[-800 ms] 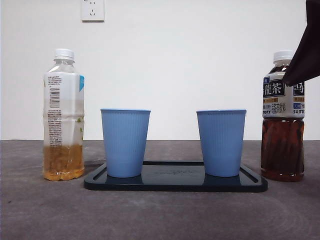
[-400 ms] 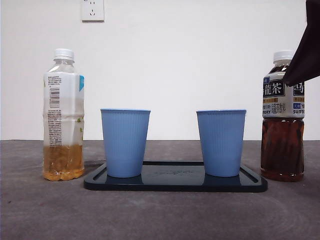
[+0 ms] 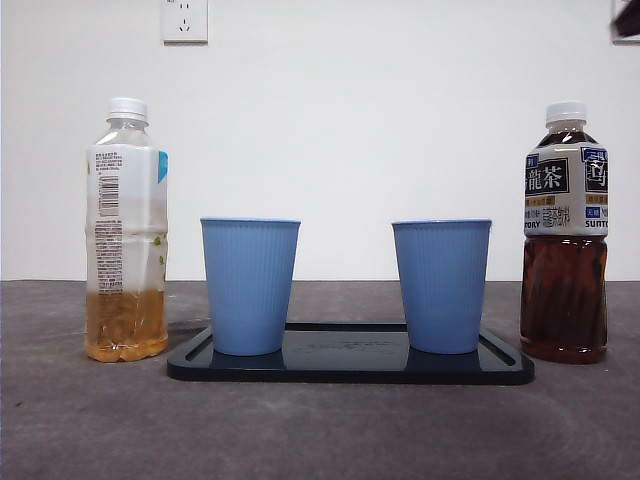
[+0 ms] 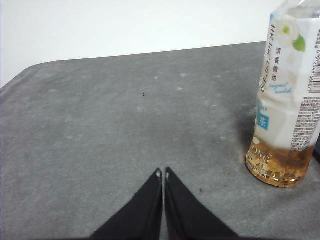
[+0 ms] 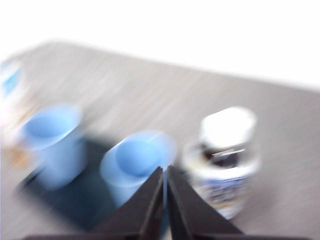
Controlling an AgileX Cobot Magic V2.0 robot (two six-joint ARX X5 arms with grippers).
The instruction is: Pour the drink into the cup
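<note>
The right gripper [image 5: 164,172] has its fingers pressed together with nothing between them, high above the counter [image 3: 320,430]. Its wrist picture is smeared by motion blur, so labels and edges there are hard to make out. Just beyond and to one side of the fingertips stands the dark tea bottle [image 5: 224,160], white cap on, seen from above; it is apart from the fingers. In the front view this bottle [image 3: 565,235] stands upright at the right end of the counter, nearly full of brown drink, and only a dark tip of an arm [image 3: 626,20] shows at the top right corner.

There are two blue cups [image 3: 250,285] [image 3: 442,285], both upright on one black tray [image 3: 350,368], the nearer cup [image 5: 135,160] directly past the right fingertips and beside the tea bottle.

There are two bottles in all. The second, a clear bottle [image 3: 127,230] with a little yellow drink at the bottom, stands upright left of the tray.

The left gripper [image 4: 163,174] also has its fingers closed on nothing, low over bare counter, with the clear bottle [image 4: 287,100] off to one side, well apart and cut off at the picture's edge.
</note>
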